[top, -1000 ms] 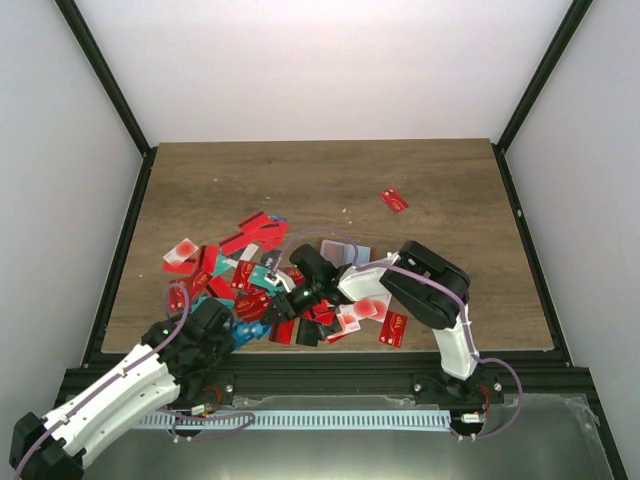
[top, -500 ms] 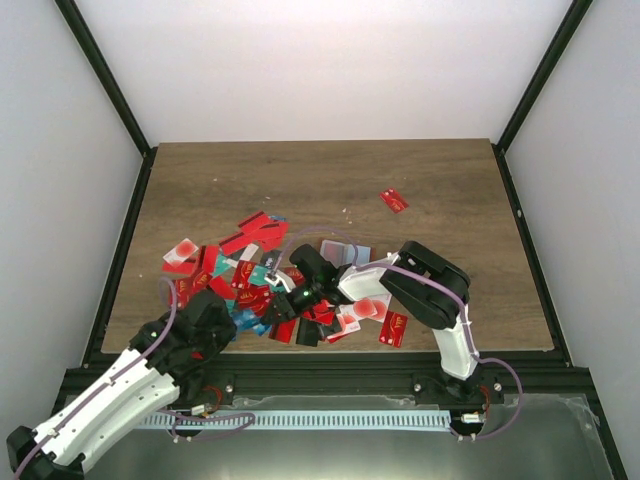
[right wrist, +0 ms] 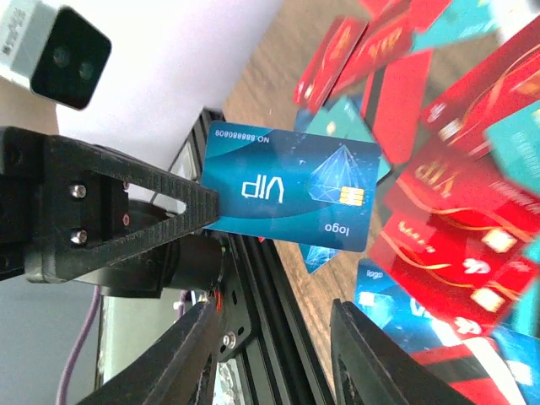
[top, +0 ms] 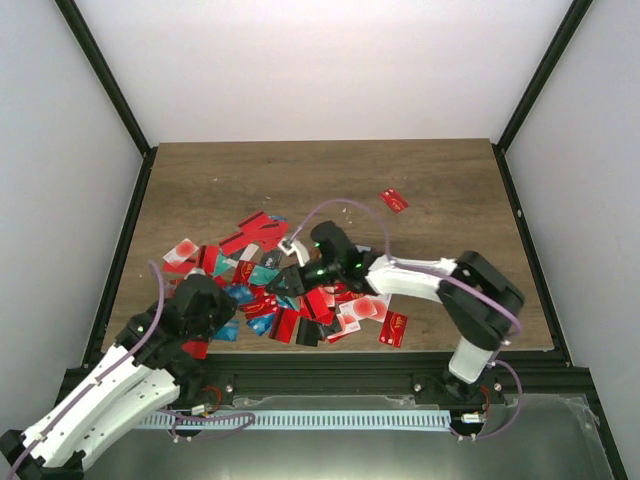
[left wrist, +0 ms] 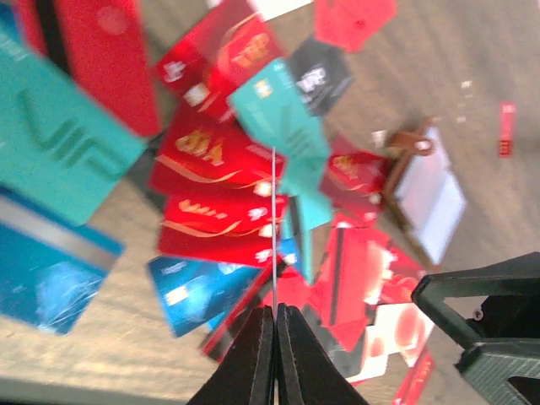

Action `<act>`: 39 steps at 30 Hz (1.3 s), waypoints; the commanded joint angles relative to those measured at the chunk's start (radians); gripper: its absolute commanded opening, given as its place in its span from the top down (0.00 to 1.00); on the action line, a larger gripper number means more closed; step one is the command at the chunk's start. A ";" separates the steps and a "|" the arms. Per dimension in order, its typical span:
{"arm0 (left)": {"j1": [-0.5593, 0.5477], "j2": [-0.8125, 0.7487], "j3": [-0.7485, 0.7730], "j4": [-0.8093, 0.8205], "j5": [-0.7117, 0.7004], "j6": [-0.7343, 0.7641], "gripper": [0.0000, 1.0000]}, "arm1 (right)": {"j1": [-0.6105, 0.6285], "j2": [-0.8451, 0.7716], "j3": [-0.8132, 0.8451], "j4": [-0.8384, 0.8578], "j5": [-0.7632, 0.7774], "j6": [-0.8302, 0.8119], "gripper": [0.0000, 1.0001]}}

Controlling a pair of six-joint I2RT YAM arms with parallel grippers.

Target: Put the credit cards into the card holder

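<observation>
Credit cards (top: 262,292) lie heaped on the near left of the tabletop (top: 300,180), the card holder (left wrist: 426,190) open among them, the left tool (left wrist: 275,308) clamped on a blue card (right wrist: 291,190), the right tool (right wrist: 274,314) open above the heap.

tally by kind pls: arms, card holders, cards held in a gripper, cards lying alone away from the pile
Arms: 2, left arm and right arm
Card holder: 1
Held card: 1, blue card in the left gripper
Lone card: 1, red card beyond the pile
Total: 5; the pile overlaps too much to count
</observation>
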 commanded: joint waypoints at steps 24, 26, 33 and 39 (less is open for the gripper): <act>0.056 0.725 0.572 0.380 0.944 0.924 0.96 | -0.505 -0.739 -0.480 -0.054 -0.277 0.017 0.00; 0.058 0.742 0.594 0.365 0.989 0.946 0.96 | -0.510 -0.758 -0.496 0.006 -0.349 0.049 0.00; 0.058 0.759 0.607 0.337 1.069 0.980 0.96 | -0.513 -0.793 -0.505 0.165 -0.469 0.144 0.20; 0.057 0.759 0.593 0.320 1.095 1.000 0.96 | -0.519 -0.811 -0.493 0.208 -0.498 0.163 0.46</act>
